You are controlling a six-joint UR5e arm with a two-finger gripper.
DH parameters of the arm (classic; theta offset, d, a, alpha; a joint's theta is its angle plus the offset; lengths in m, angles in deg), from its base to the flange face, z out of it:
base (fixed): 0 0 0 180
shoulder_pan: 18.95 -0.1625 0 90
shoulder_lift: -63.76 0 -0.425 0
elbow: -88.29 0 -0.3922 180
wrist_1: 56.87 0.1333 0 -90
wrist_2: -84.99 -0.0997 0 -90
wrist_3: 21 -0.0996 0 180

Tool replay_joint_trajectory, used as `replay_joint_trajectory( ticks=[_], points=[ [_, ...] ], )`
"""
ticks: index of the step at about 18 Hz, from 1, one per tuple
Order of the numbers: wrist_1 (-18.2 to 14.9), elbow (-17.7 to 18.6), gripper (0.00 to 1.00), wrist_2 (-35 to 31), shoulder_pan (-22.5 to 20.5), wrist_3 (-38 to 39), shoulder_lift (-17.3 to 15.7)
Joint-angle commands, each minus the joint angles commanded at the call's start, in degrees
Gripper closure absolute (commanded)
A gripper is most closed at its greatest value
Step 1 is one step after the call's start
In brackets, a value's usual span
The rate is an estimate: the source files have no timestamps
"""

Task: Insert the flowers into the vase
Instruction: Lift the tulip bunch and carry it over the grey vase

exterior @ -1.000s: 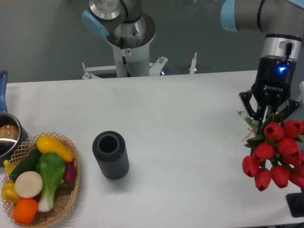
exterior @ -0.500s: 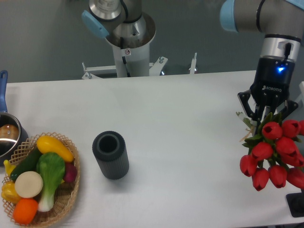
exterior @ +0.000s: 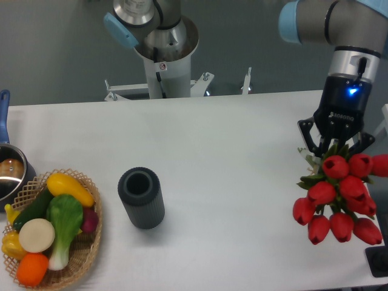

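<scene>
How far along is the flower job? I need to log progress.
Done: the gripper has closed on the flowers near the table's right edge. In hand: carrying the bunch; it has shifted slightly left over the last second. Left: crossing to the vase, which stands empty at centre-left, and inserting the stems.

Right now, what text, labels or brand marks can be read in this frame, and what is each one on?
"ROBOTIQ", white letters on the black body of the gripper, partly blurred.
A small white-and-red sticker on the robot's base column: too small to read.
Nothing readable on the vase, the flowers, the basket or the pot.
</scene>
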Motion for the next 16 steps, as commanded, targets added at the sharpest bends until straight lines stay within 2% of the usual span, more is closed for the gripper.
replay_joint_trajectory(
  ticks=[9,12,15,16],
  points=[
    [0.35,-0.09,0.90,18.80,3.52,-0.09,2.46],
    [0.35,0.00,0.90,21.98,5.71,-0.88,3.25],
    [0.35,1.31,0.90,27.24,7.03,-2.19,3.17],
    [0.35,2.36,0.90,29.00,7.30,-4.98,2.99]
  ],
)
